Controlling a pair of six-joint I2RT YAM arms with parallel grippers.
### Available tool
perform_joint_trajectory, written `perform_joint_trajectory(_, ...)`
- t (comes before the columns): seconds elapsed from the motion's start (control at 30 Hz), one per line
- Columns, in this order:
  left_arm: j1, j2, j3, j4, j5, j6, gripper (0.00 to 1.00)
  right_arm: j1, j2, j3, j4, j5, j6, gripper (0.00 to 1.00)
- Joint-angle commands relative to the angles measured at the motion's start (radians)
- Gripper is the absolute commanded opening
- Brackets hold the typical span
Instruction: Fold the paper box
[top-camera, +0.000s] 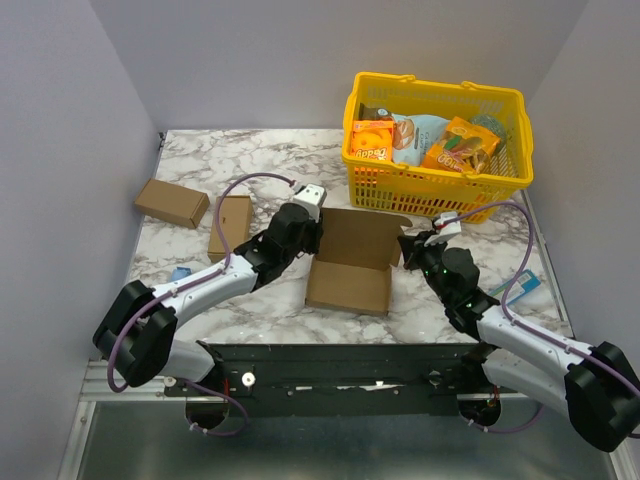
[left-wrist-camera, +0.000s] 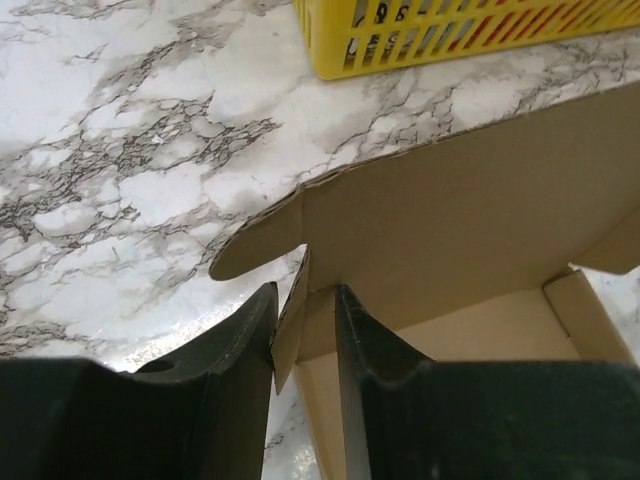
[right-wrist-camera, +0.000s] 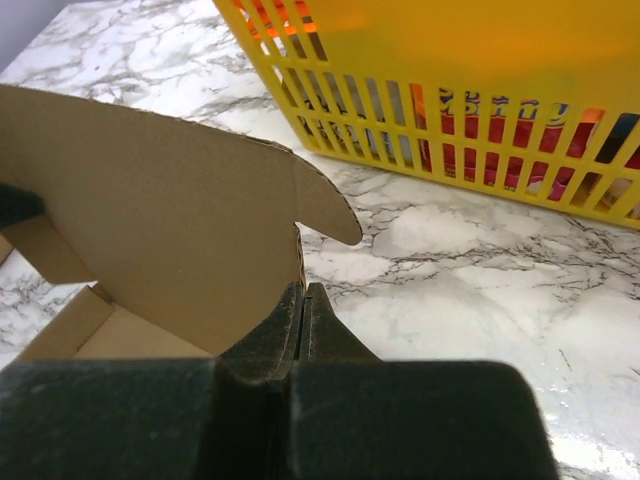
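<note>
The paper box (top-camera: 350, 265) lies open in the middle of the table, its back panel raised towards the basket. My left gripper (top-camera: 312, 235) is at its left rear corner. In the left wrist view the jaws (left-wrist-camera: 305, 295) stand apart with a side flap of the box (left-wrist-camera: 480, 220) between them, leaning on the left finger and free of the right one. My right gripper (top-camera: 408, 248) is at the right rear corner. In the right wrist view its fingers (right-wrist-camera: 303, 290) are pressed together on the edge of the box's upright wall (right-wrist-camera: 150, 220).
A yellow plastic basket (top-camera: 435, 140) full of snack packets stands just behind the box, close to both grippers. Two smaller cardboard boxes (top-camera: 172, 203) (top-camera: 230, 226) lie at the left. A small blue item (top-camera: 180, 272) and a teal one (top-camera: 528, 285) lie near the table's sides.
</note>
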Motion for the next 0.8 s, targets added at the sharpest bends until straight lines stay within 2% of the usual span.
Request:
perform_joint_trajectory(0.0, 0.043, -0.002, -0.026, 0.096, 0.123, 0.009, 0.43, 0.002, 0.003, 0.008, 0.051, -0.043, -0.046, 0.01)
perform_joint_trajectory(0.1, 0.079, -0.006, -0.051, 0.112, 0.183, -0.009, 0.43, 0.002, 0.009, 0.013, 0.039, -0.032, -0.05, 0.01)
perform_joint_trajectory(0.33, 0.082, 0.0, -0.06, 0.075, 0.209, 0.008, 0.47, 0.002, 0.003, 0.024, 0.022, -0.025, -0.081, 0.01)
perform_joint_trajectory(0.5, 0.082, 0.017, -0.071, 0.096, 0.218, 0.02, 0.46, 0.002, 0.007, 0.034, 0.016, -0.042, -0.092, 0.01)
perform_joint_trajectory(0.6, 0.082, 0.032, -0.055, 0.066, 0.2, 0.017, 0.39, 0.002, 0.01, 0.04, 0.004, -0.019, -0.092, 0.01)
perform_joint_trajectory(0.77, 0.082, 0.032, -0.068, 0.069, 0.198, 0.008, 0.19, 0.002, -0.002, 0.03, 0.015, -0.025, -0.092, 0.01)
